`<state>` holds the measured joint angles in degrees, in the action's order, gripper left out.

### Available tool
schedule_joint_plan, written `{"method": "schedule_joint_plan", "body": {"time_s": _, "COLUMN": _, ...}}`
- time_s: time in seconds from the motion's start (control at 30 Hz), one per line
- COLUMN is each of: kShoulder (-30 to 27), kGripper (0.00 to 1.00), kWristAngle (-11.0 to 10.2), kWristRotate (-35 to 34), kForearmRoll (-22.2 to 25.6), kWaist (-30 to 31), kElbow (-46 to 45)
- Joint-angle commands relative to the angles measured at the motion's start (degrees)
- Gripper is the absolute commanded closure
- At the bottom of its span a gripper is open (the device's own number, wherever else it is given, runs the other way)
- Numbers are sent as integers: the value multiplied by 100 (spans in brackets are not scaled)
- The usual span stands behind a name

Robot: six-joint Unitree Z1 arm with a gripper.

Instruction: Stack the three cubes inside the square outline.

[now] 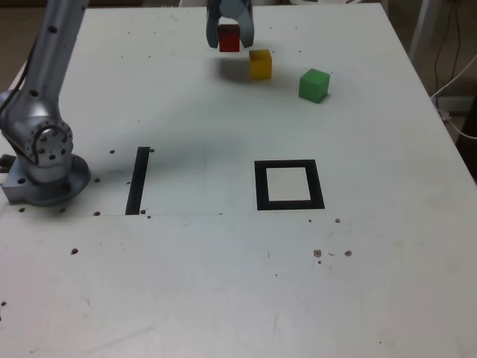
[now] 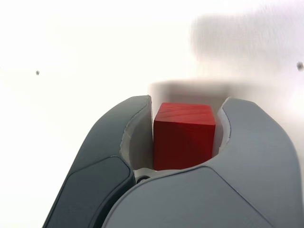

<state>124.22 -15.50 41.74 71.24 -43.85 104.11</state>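
Claw (image 1: 229, 31) at the top centre of the exterior view, its two grey jaws drawn in narrow and clamped on the red cube (image 1: 229, 38), which the wrist view shows wedged squarely between them. Just to its right on the white worktop (image 1: 223, 283) sits the yellow cube (image 1: 260, 64), then the green cube (image 1: 314, 85), with the square outline (image 1: 289, 185) lower, right of centre and empty. The cubes look small, rigid and light with smooth flat faces, so I judge opposite sides the place to pinch.
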Motion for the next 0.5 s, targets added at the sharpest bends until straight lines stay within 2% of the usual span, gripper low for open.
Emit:
{"method": "schedule_joint_plan", "body": {"time_s": 0.0, "kShoulder": -204, "kGripper": 74, "kWristAngle": 20, "kWristRotate": -58, "kForearmRoll": 32, "kWaist": 89, "kElbow": -124}}
{"method": "schedule_joint_plan", "body": {"time_s": 0.2, "kShoulder": -793, "kGripper": 74, "kWristAngle": 46, "kWristRotate": -504, "kForearmRoll": 44, "kWaist": 614, "kElbow": -773}}
{"method": "schedule_joint_plan", "body": {"time_s": 0.47, "kShoulder": -1479, "kGripper": 74, "kWristAngle": 150, "kWristRotate": -1433, "kForearmRoll": -44, "kWaist": 1730, "kElbow": -1635}}
